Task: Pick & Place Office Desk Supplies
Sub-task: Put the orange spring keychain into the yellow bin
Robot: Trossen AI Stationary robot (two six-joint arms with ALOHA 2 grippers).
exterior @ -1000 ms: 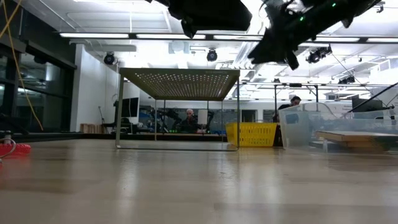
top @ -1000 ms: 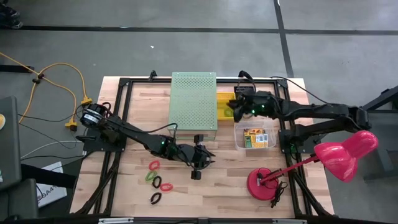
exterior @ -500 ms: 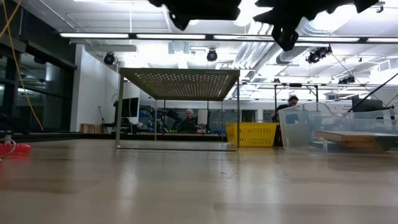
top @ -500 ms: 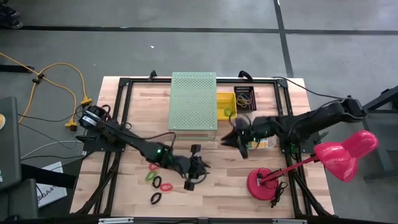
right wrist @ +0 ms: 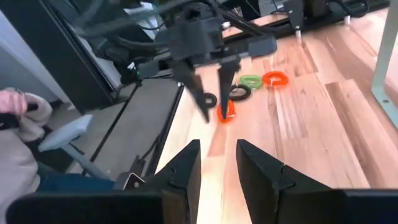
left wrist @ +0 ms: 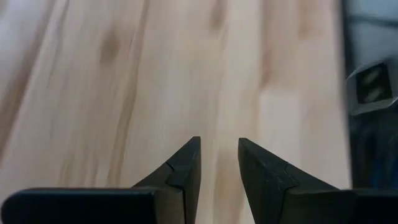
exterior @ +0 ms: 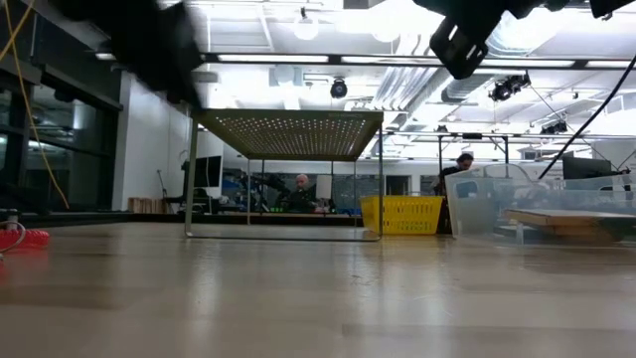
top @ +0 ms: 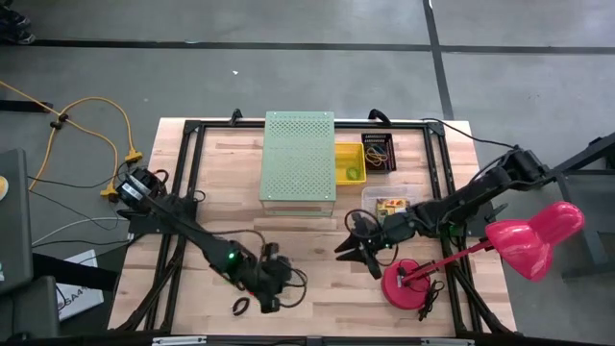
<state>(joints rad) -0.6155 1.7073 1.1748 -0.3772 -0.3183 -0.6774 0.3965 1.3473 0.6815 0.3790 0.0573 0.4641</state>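
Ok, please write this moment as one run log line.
left end effector: open, empty, above elastic bands | right end effector: open, empty, near pink lamp base | bands on table, none held

This looks like a big robot lab or workshop. A wooden table [top: 317,269] stands on a bare gray concrete floor [top: 288,58], with an orange cable [top: 106,120] lying at about 9 o'clock. Looking across the table, long ceiling lights [exterior: 248,57] and pipes [exterior: 397,85] hang high up. Far back, a person [exterior: 302,189] sits at a desk, and another person [exterior: 465,162] stands at about 3 o'clock.
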